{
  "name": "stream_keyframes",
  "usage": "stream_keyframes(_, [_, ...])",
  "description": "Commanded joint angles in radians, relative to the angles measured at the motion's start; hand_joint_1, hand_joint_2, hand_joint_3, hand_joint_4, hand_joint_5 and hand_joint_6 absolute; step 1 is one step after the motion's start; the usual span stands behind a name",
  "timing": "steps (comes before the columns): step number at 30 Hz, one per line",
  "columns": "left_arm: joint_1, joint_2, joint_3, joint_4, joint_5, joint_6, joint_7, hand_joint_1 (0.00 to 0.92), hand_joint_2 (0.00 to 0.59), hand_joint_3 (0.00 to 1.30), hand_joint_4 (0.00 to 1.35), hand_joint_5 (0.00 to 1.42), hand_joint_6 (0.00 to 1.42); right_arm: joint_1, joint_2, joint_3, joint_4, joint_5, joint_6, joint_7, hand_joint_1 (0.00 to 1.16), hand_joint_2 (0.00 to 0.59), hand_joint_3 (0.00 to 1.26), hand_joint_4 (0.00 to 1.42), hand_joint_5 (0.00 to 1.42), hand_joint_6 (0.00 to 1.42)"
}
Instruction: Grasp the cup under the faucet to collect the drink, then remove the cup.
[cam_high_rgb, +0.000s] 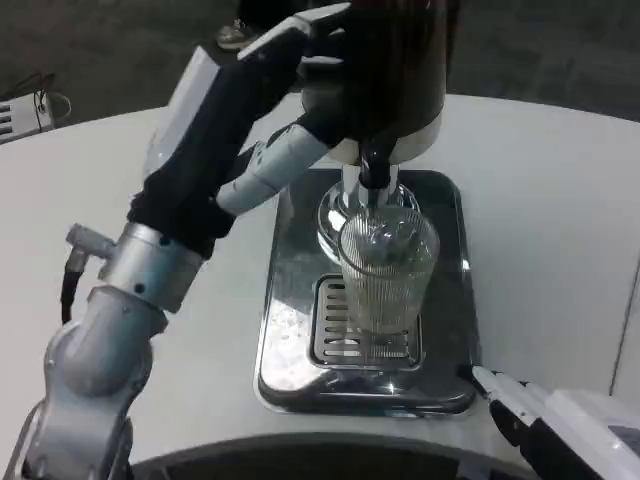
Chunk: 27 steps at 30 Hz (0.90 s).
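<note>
The left hand (300, 60) is raised high against the dark dispenser (395, 70), its white back toward the camera and its fingers at the dispenser's left side; how tightly they close there cannot be made out, since the fingertips are lost against the dark body. Below and to the right of this hand, the faucet (372, 170) points down into the clear ribbed cup (388, 270), which stands upright on the slotted grate (362, 335) of the shiny metal drip tray (290, 350). The cup is apart from both hands. The right hand (515, 405) lies low at the tray's near right corner, just beside its rim, below and to the right of the cup, its black-tipped fingers stretched out toward the tray and holding nothing. The tray rests on the white table (540, 200).
</note>
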Motion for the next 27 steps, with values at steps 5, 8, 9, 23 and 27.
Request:
stream_keyframes(5, [-0.107,-0.018,-0.031,0.119,-0.066,0.054,-0.156,0.032,0.064,0.29,0.27,0.38,0.35,0.021,0.000,-0.004,-0.013,0.008,0.001,-0.027,0.48,0.511,0.00,0.00,0.00,0.00])
stream_keyframes(8, [-0.122,-0.024,-0.035,0.143,-0.082,0.054,-0.196,0.032,0.064,0.28,0.27,0.38,0.35,0.022,0.002,-0.007,-0.013,0.010,0.001,-0.029,0.48,0.511,0.00,0.00,0.00,0.00])
stream_keyframes(9, [-0.122,-0.025,-0.037,0.148,-0.088,0.057,-0.210,0.032,0.064,0.27,0.27,0.38,0.35,0.023,0.001,-0.008,-0.013,0.011,0.002,-0.029,0.48,0.511,0.00,0.00,0.00,0.00])
stream_keyframes(23, [-0.126,0.004,-0.055,0.214,-0.081,0.113,-0.351,0.000,0.061,0.17,0.16,0.28,0.32,0.013,-0.012,-0.004,-0.013,0.020,0.012,-0.022,0.49,0.511,0.01,0.00,0.00,0.00])
stream_keyframes(27, [-0.135,0.040,-0.088,0.211,-0.002,0.042,-0.352,0.000,0.062,0.16,0.13,0.24,0.27,0.007,-0.016,0.002,-0.013,0.019,0.021,-0.020,0.49,0.511,0.01,0.00,0.00,0.00])
